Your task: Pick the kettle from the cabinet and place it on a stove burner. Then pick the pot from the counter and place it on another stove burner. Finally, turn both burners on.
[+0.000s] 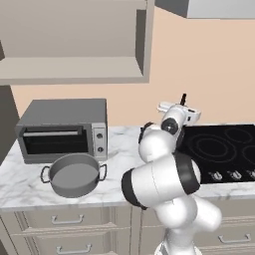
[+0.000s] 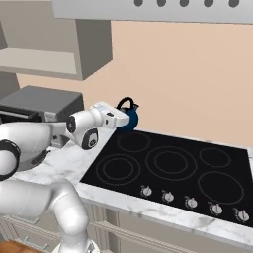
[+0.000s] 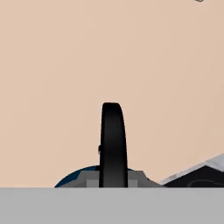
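My gripper (image 2: 120, 118) is shut on the black arched handle (image 3: 113, 144) of the small dark-blue kettle (image 2: 131, 117). The kettle hangs upright at the back left corner of the black cooktop (image 2: 173, 185), just behind the rear left burner (image 2: 133, 142). Whether its base touches the glass I cannot tell. In the left base view only the tip of the kettle's handle (image 1: 183, 98) shows, above the hand. The wide grey pot (image 1: 74, 174) stands on the marble counter (image 1: 25, 191), left of the arm. The open cabinet (image 1: 74, 69) hangs above it with a bare shelf.
A boxy grey toaster oven (image 1: 62, 129) stands right behind the pot. A row of knobs (image 2: 190, 201) runs along the cooktop's front edge. A range hood (image 2: 148, 10) hangs over the stove. Beige drawers (image 1: 64, 219) lie below the counter.
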